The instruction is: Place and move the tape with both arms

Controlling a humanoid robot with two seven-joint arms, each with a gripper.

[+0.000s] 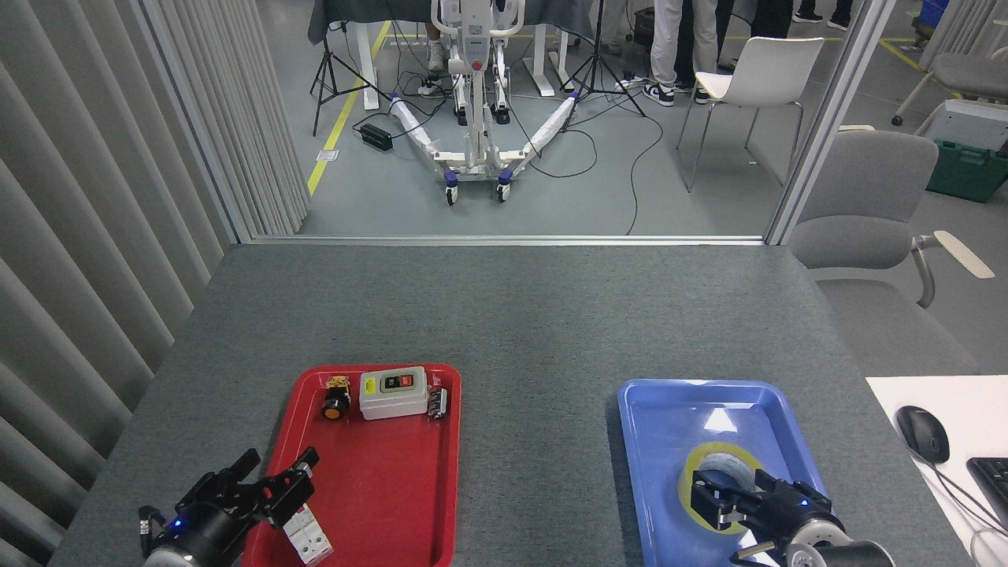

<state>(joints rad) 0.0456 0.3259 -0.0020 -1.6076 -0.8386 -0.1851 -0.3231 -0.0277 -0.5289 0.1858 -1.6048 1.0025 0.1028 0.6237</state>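
Note:
The tape [718, 466], a yellow roll with a white core, lies nearly flat in the blue tray [669, 402] at the near right. My right gripper [736, 496] reaches in from the bottom edge, its black fingers [706, 508] open over the roll's near rim and hiding that part. At the near left, my left gripper [274, 472] hovers over the near left corner of the red tray [409, 504], fingers spread and holding nothing.
The red tray holds a grey switch box [393, 393], a small black and orange button [335, 408] and a white block [305, 539] under my left gripper. A mouse [923, 433] lies on a white desk at right. Grey table surface runs between and beyond the trays.

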